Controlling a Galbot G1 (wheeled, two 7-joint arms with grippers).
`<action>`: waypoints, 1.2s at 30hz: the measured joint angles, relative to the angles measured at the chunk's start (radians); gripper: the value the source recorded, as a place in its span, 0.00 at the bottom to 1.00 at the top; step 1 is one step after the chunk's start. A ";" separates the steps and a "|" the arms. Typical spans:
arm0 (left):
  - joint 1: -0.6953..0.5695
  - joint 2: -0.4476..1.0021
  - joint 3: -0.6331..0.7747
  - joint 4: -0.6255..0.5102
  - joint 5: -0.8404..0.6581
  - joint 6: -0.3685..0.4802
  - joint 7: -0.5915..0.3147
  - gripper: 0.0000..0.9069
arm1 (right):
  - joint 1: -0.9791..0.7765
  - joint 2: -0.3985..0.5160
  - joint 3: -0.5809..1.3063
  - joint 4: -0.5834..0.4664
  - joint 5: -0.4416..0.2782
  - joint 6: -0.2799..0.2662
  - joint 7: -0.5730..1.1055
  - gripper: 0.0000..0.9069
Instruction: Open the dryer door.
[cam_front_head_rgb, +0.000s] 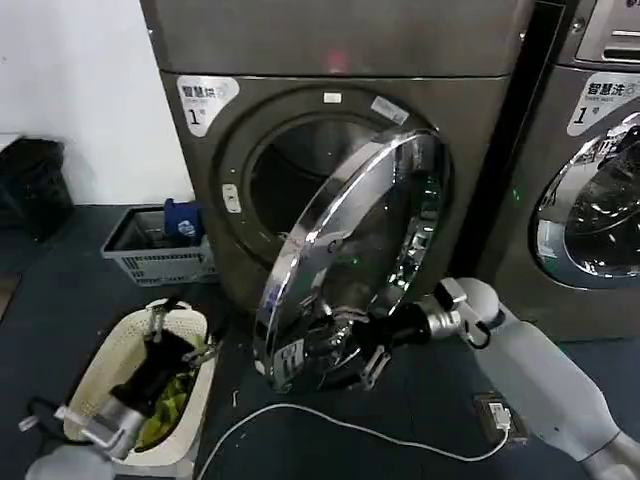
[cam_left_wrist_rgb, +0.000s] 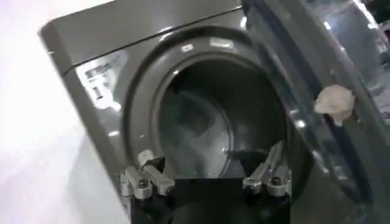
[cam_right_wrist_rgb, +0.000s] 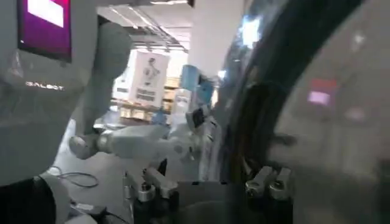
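Dryer door (cam_front_head_rgb: 350, 250): partly swung out from the drum opening, hinge on robot's right, free edge low-left; right tool (cam_front_head_rgb: 345, 350) at its lower rim, closure cannot be told; left tool (cam_left_wrist_rgb: 206, 181) apart, idle over basket (cam_front_head_rgb: 190, 325)

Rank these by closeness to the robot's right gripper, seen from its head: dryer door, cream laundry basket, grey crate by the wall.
1. dryer door: right gripper is at its lower rim.
2. cream laundry basket: on the floor, robot's left.
3. grey crate: farther back, beside the dryer.
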 joint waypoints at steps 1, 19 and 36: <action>-0.005 0.005 0.007 0.003 -0.003 -0.002 0.002 1.00 | -0.008 0.000 0.015 -0.007 -0.001 0.000 0.002 1.00; -0.070 0.087 0.098 0.048 -0.068 -0.039 0.039 1.00 | -0.377 -0.080 0.444 0.086 -0.005 0.039 0.031 1.00; -0.060 0.154 0.202 -0.008 -0.091 -0.088 0.068 1.00 | -0.654 -0.073 0.791 0.158 0.072 0.109 0.149 1.00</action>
